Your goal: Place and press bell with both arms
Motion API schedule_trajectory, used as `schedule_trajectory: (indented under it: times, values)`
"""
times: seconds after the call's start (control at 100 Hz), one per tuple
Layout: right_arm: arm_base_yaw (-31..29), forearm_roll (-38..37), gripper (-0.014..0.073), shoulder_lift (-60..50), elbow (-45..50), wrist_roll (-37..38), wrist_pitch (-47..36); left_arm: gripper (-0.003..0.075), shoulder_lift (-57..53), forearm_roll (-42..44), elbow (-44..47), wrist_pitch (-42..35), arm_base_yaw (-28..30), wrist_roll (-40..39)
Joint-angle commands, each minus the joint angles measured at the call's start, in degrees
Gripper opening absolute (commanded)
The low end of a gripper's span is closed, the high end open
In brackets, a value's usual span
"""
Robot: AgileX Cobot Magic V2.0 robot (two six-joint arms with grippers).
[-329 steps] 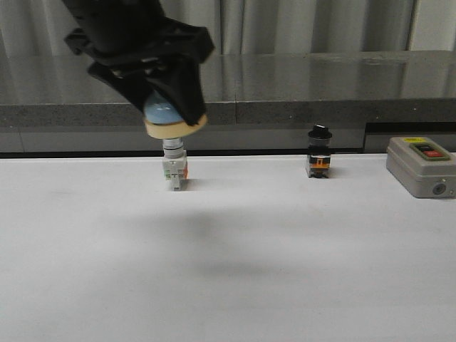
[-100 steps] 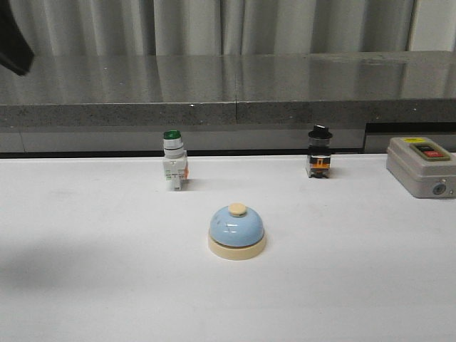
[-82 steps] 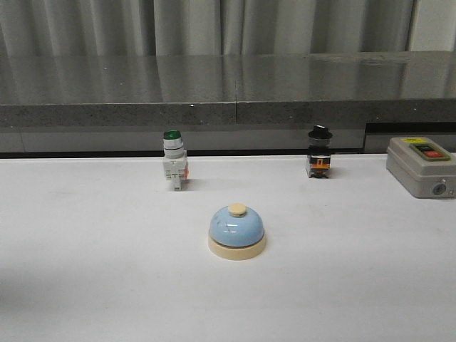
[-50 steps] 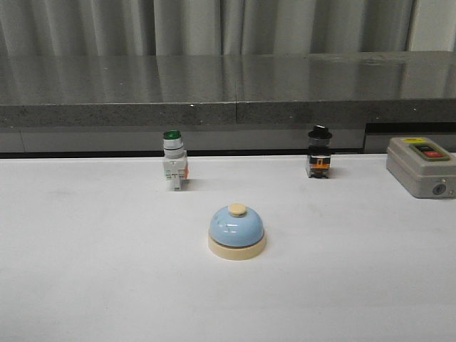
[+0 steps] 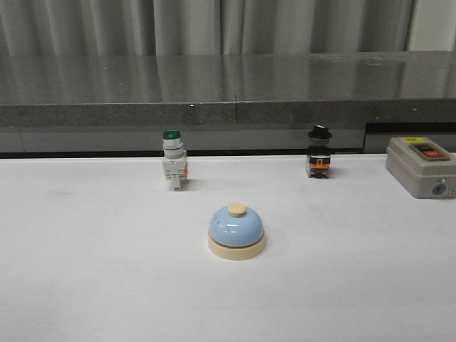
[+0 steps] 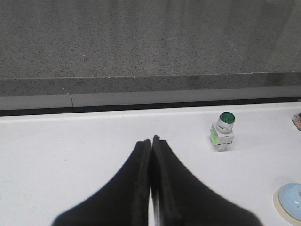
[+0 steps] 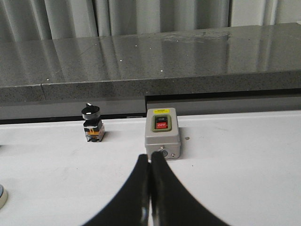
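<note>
Bell [image 5: 236, 229] is sitting free, probably rigid and slippery-domed (grip the cream base); both grippers [image 6: 151, 141] [image 7: 150, 157] are closed, holding nothing.

A laboratory or test bench. A plain white table [image 5: 85, 285] carries industrial control parts set out as samples: a green pushbutton [image 5: 173, 168], a black selector switch [image 5: 318, 161] and a grey ON/OFF box [image 5: 420, 167]. Behind runs a dark stone counter [image 5: 228, 85], with grey curtains [image 5: 214, 25] closing the background.
</note>
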Motion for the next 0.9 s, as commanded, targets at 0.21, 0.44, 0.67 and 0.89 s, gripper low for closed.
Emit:
schedule_trajectory:
  times: [0.21,0.44,0.67,0.89]
  values:
    - [-0.28,-0.37,-0.0064,-1.01,-1.13,-0.14,-4.91,-0.0021,-0.33,-0.79,-1.71,-4.55,0.11,-0.18]
    - [-0.28,-0.37,-0.0064,-1.01,-1.13,-0.14,-4.91,-0.0021,-0.33,1.41,-1.71,-4.55,0.11,-0.18]
    - [-0.28,-0.37,-0.0064,-1.01,-1.13,-0.14,-4.91,-0.0021,-1.55,2.04,1.13,-9.34,0.11,-0.18]
    - [-0.28,-0.37,-0.0064,-1.01,-1.13,-0.14,-4.91,-0.002,-9.08,3.21,13.65,-22.8,0.11,-0.18]
